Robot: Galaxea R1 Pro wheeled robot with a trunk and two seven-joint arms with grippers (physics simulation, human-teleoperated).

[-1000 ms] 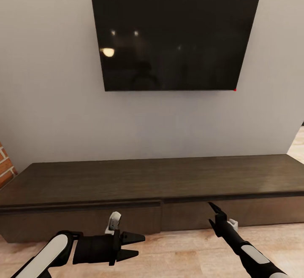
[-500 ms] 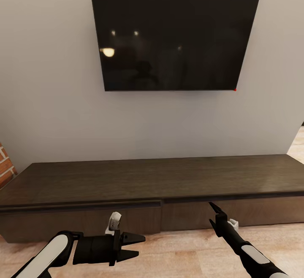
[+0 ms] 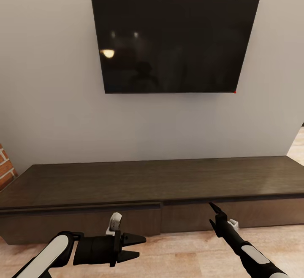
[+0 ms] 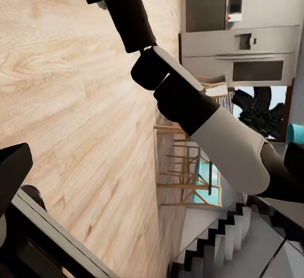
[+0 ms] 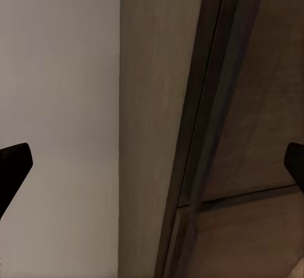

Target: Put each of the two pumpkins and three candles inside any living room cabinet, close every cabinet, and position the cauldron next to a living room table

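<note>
Facing a long, low dark-brown wooden cabinet (image 3: 152, 183) under a black wall-mounted TV (image 3: 174, 41), the head view has the left gripper (image 3: 136, 246), fingers spread, pointing sideways over the light wood-plank floor (image 3: 181, 255), w/ the right gripper (image 3: 214, 216) raised just in front of the cabinet's front panel, jaw gap unclear here. Left wrist view: the right arm (image 4: 209, 123) stretches across the floor toward a distant kitchen. Right wrist view: black fingertips (image 5: 14, 164) sit wide apart, framing the cabinet's top edge & grey wall (image 5: 60, 101).
</note>
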